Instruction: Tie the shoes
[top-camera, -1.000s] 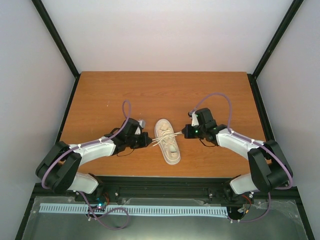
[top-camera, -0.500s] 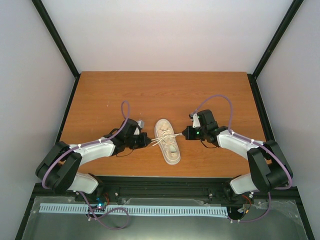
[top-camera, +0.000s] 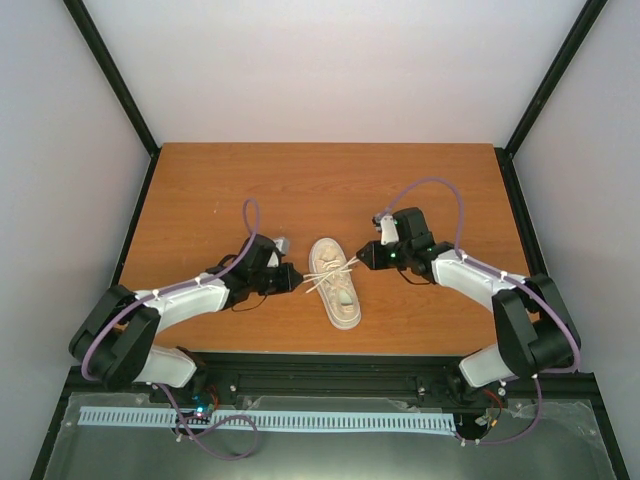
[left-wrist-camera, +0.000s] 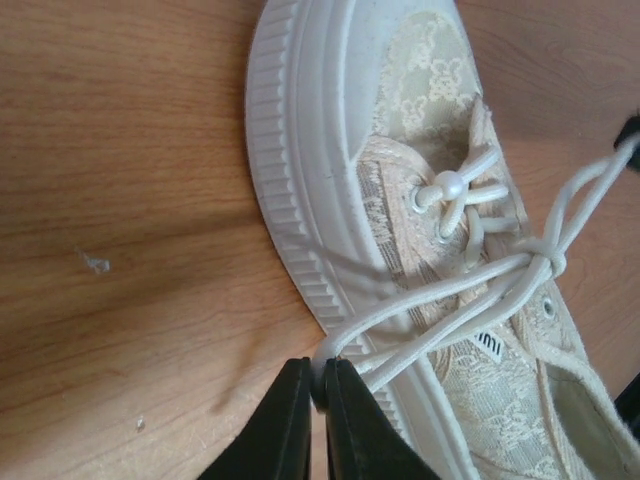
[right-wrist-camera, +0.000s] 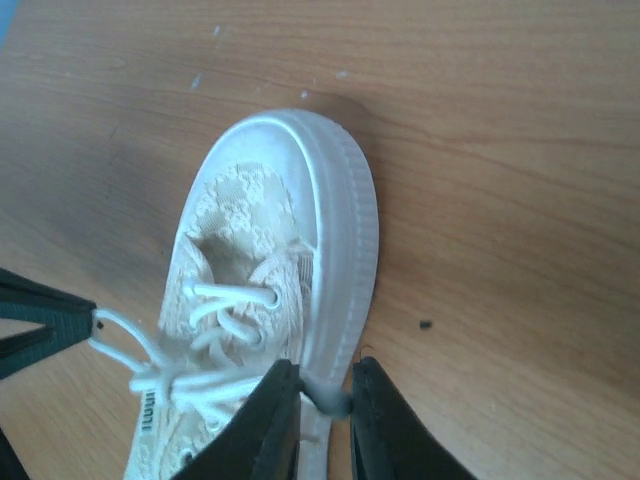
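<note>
The cream lace-patterned sneaker (top-camera: 337, 290) lies mid-table, toe to the far side. Its pale laces (top-camera: 330, 272) stretch sideways from a knot (left-wrist-camera: 545, 262) over the tongue. My left gripper (top-camera: 298, 279) is at the shoe's left side, just opening on a lace loop (left-wrist-camera: 345, 345) beside the ribbed sole (left-wrist-camera: 290, 170). My right gripper (top-camera: 362, 261) is at the shoe's right side, just opening on the other lace loop (right-wrist-camera: 330, 398) next to the sole (right-wrist-camera: 345, 260). In the right wrist view the left gripper's fingers (right-wrist-camera: 40, 320) show at the left edge, at the lace.
The brown wooden table (top-camera: 330, 180) ends in black frame posts and white walls at the back and sides. A black rail (top-camera: 330, 375) runs along the near edge by the arm bases. Purple cables loop above both wrists.
My right gripper has shifted a little toward the far side with its lace loop. The left gripper and the shoe have barely moved.
</note>
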